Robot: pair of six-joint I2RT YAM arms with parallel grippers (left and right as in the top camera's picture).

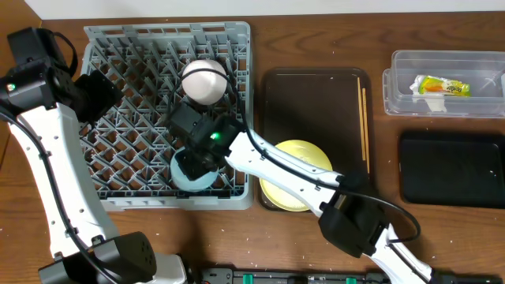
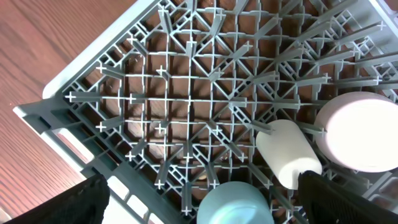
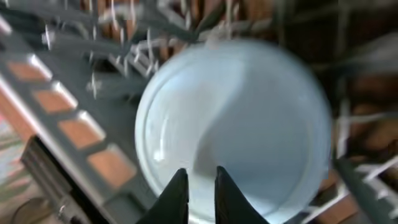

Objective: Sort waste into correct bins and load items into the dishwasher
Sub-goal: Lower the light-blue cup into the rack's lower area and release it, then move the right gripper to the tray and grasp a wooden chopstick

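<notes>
Left pincer [image 2: 199,186] hangs wide and empty over the grey dish rack [image 1: 102,39]; only its wrist view shows the small white cup [image 2: 287,152] lying inside. Right pincer [image 3: 201,193], narrow, pinches the rim of the light blue bowl [image 3: 249,124] in the rack.

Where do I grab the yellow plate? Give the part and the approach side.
Take the yellow plate by its rim at the far edge, coming down from above. It lies flat on the brown tray, so only the thin rim likely offers a hold, and the right arm crosses its middle.
</notes>
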